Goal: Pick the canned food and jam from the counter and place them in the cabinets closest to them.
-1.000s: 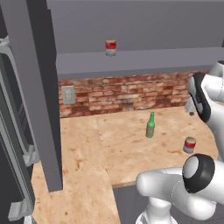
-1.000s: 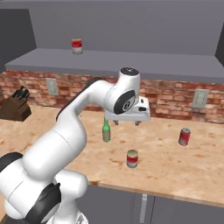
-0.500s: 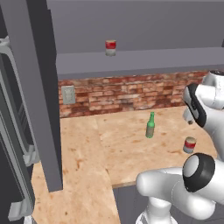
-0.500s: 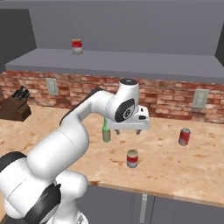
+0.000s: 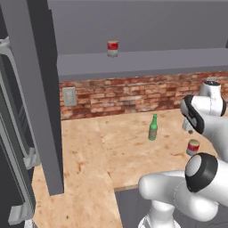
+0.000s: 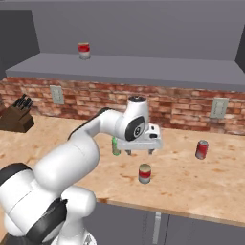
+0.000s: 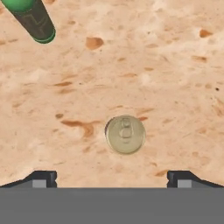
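A red-labelled can (image 6: 84,50) already stands on the open cabinet shelf (image 6: 143,72). The gripper (image 6: 140,151), fingers spread and empty, hovers above a small can (image 6: 144,173) on the counter (image 6: 201,186) (seen lid-up), grasp and placing not yet done.

The white arm rose from the base, bent at its dark elbow joint and reached forward, its wrist turned so the hand pointed straight down. The gripper (image 6: 140,152) hung above the surface, touching nothing, its two dark fingertips (image 7: 43,177) spread wide apart with nothing held between them.
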Robot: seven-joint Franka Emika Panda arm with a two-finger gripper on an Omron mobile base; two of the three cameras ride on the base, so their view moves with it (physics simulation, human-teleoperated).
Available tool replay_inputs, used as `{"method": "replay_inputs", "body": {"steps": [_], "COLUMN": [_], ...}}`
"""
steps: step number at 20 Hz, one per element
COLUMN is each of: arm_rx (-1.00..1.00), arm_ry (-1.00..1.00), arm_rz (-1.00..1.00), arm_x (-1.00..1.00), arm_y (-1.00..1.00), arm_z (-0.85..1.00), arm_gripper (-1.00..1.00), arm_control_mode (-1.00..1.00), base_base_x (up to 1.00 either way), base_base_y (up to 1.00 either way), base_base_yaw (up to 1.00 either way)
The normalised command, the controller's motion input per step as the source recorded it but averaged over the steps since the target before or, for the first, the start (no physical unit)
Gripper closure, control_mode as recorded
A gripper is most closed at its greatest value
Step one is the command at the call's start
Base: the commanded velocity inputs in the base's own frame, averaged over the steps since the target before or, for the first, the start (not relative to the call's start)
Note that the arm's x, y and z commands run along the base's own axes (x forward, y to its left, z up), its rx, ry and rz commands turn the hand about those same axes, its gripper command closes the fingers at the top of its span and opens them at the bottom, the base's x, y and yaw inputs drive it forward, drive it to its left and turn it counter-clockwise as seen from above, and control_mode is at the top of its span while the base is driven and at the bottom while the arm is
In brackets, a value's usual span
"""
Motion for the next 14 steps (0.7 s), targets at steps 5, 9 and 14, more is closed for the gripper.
{"method": "replay_inputs", "body": {"steps": [5, 9, 14], "arm_rx": [-0.03, 0.00, 0.00], "arm_ry": [0.05, 0.04, 0.03], "arm_rz": [0.00, 0.00, 0.00], "arm_x": [0.15, 0.15, 0.13], "arm_y": [-0.09, -0.16, -0.16], "arm_z": [-0.38, -0.36, -0.30], "arm_gripper": [-1.00, -1.00, -1.00], "arm_control_mode": [-1.00, -1.00, -1.00], "base_base_x": [0.00, 0.00, 0.00], "base_base_y": [0.00, 0.00, 0.00], "base_base_yaw": [0.00, 0.00, 0.00]}}
